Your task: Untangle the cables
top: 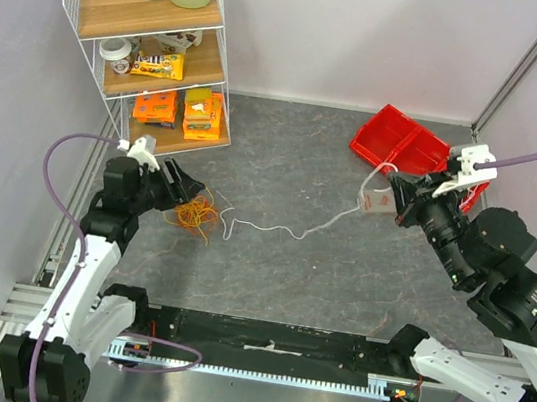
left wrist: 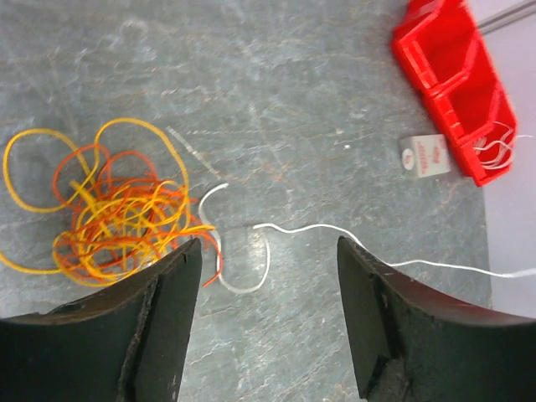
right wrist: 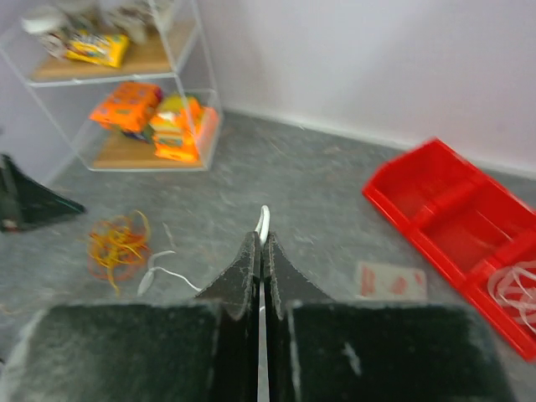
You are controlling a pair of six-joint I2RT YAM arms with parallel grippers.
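A tangle of orange and yellow cables (top: 195, 216) lies on the grey floor left of centre. A white cable (top: 284, 231) runs from beside it to the right, up to my right gripper (top: 398, 195). In the right wrist view that gripper (right wrist: 262, 243) is shut on the white cable (right wrist: 264, 219), whose end sticks out above the fingertips. My left gripper (left wrist: 269, 244) is open well above the floor; the white cable's curled end (left wrist: 243, 280) and the tangle (left wrist: 109, 213) lie just ahead of its fingertips, nothing between them.
A red bin (top: 408, 146) sits at the back right with white cables (right wrist: 515, 289) in one compartment. A white card (top: 377, 203) lies next to it. A wire shelf (top: 158, 63) with snacks and bottles stands at the back left.
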